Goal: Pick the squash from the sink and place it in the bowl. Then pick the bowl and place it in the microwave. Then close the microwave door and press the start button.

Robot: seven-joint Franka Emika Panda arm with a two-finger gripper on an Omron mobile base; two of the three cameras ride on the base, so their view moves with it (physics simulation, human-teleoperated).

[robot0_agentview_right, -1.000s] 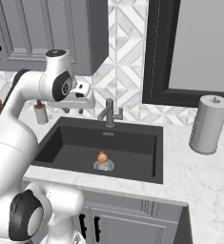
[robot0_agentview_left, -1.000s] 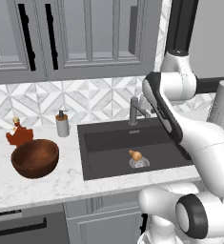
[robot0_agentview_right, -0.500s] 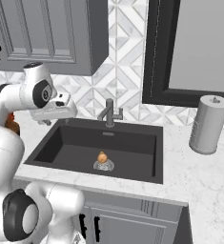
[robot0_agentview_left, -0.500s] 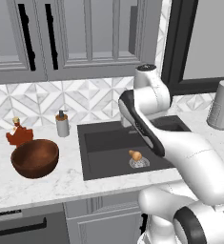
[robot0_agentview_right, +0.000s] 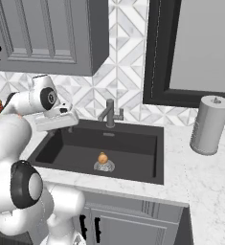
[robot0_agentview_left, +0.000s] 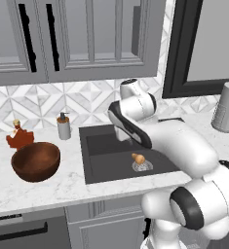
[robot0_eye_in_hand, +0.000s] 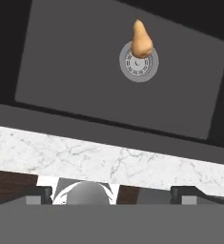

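Note:
The small tan-orange squash [robot0_agentview_left: 138, 158] [robot0_agentview_right: 102, 158] lies on the round drain in the dark sink [robot0_agentview_left: 106, 163] [robot0_agentview_right: 133, 143]. In the hand view the squash [robot0_eye_in_hand: 141, 39] is far up, its narrow neck pointing away. My gripper [robot0_eye_in_hand: 113, 195] is open, its dark fingertips [robot0_eye_in_hand: 39, 194] wide apart with nothing between them. It hangs above the sink's left edge, over a strip of marble counter [robot0_eye_in_hand: 108, 159]. The reddish-brown wooden bowl [robot0_agentview_left: 35, 161] sits empty on the counter left of the sink. The microwave and its door are out of view.
A leaf-shaped syrup bottle and a soap dispenser [robot0_agentview_left: 63, 126] stand behind the bowl. The grey faucet [robot0_agentview_right: 109, 113] rises at the sink's back. A paper towel roll [robot0_agentview_right: 208, 125] stands on the right counter. Grey wall cabinets [robot0_agentview_left: 86, 39] hang overhead.
My arm has swung left across the sink, from its right side to above its left edge. The squash and the bowl have not moved.

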